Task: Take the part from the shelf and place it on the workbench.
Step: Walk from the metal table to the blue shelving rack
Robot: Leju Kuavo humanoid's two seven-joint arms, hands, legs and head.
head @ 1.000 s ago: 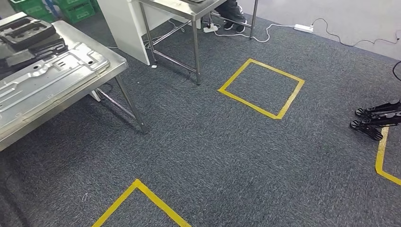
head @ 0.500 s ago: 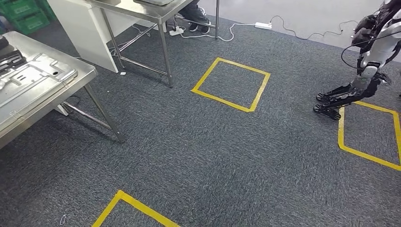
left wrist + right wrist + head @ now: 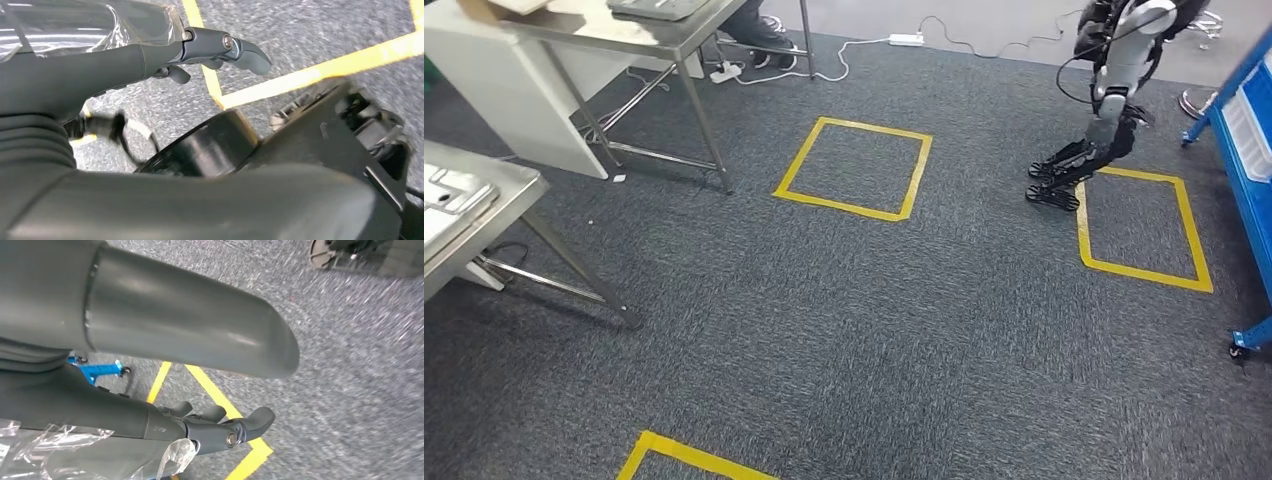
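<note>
The steel workbench (image 3: 469, 235) stands at the left edge of the head view, with a corner of a stamped metal sheet (image 3: 446, 192) lying on it. A blue shelf (image 3: 1246, 150) with pale trays comes in at the right edge; what lies on it cannot be made out. My left hand (image 3: 200, 45) hangs over the carpet, fingers loosely extended and holding nothing. My right hand (image 3: 210, 427) hangs the same way, empty, above yellow floor tape. Clear plastic film wraps both forearms.
Another humanoid robot (image 3: 1104, 90) stands at a yellow tape square (image 3: 1139, 225) beside the shelf. A second tape square (image 3: 854, 165) marks the middle of the carpet. A steel desk (image 3: 644, 30), a person's shoes (image 3: 764, 22) and a power strip (image 3: 906, 40) are at the back.
The camera has turned to the right: the workbench has slid to the left edge, and the blue shelf has come into view.
</note>
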